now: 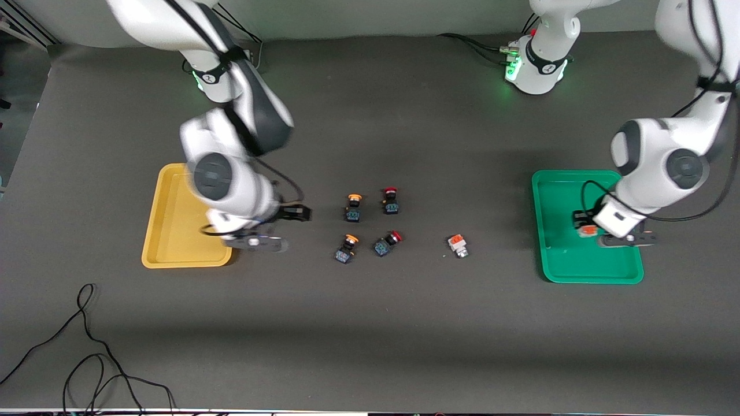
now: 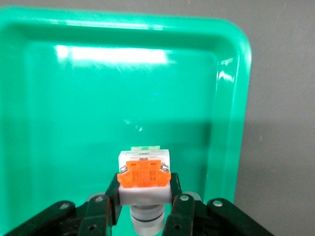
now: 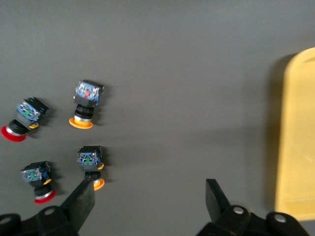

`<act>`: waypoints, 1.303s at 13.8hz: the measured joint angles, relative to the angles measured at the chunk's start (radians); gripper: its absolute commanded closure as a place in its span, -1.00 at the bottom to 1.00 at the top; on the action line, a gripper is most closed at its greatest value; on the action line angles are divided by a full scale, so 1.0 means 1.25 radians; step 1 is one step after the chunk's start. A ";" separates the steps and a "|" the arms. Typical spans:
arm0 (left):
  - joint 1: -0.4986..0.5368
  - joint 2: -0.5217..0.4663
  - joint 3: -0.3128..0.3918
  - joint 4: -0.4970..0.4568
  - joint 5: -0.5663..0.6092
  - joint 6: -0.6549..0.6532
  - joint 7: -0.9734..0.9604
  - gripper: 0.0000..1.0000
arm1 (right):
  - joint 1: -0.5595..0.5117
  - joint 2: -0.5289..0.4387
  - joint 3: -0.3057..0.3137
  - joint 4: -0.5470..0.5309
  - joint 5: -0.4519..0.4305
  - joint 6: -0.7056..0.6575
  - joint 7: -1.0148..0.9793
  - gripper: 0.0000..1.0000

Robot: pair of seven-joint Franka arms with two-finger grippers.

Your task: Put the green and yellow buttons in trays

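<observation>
The left gripper [image 2: 142,209] clamps a white block [image 2: 143,177] over the green tray [image 1: 555,254], orange face up, silver end toward the wrist. The right gripper [image 3: 147,201] hangs wide open beside the yellow tray [image 1: 173,231].

From the front, my right arm [image 1: 231,144] shows smeared with blur, and my right hand [image 1: 272,228] is a soft dark shape beside the yellow tray [image 1: 167,231], one corner of which it covers. My left wrist housing [image 1: 618,218] hides most of my left hand [image 1: 589,228] over the green tray [image 1: 578,260]. In my left wrist view, the white block with the orange face [image 2: 143,177] has its silver end sunk between my fingers [image 2: 106,209]. In my right wrist view the yellow tray runs off the picture's edge, and the lettering on the switches [image 3: 87,93] is too small to read.
</observation>
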 measured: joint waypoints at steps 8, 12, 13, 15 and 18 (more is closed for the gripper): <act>0.002 0.058 0.000 -0.010 0.030 0.065 0.001 -0.99 | 0.128 0.138 0.000 0.000 0.043 0.162 0.089 -0.99; 0.002 0.024 -0.001 0.073 0.030 -0.095 0.001 -0.99 | 0.159 0.197 0.000 -0.001 0.043 0.209 0.109 -0.99; 0.002 0.012 -0.001 0.109 0.030 -0.161 0.001 -0.99 | 0.160 0.208 0.000 -0.001 0.043 0.217 0.109 -0.99; 0.002 -0.007 -0.001 0.179 0.030 -0.262 0.001 -0.99 | 0.165 0.221 0.000 -0.001 0.045 0.227 0.109 -0.99; 0.002 -0.025 -0.003 0.262 0.030 -0.358 0.001 -0.99 | 0.179 0.236 0.000 -0.001 0.046 0.256 0.122 -0.43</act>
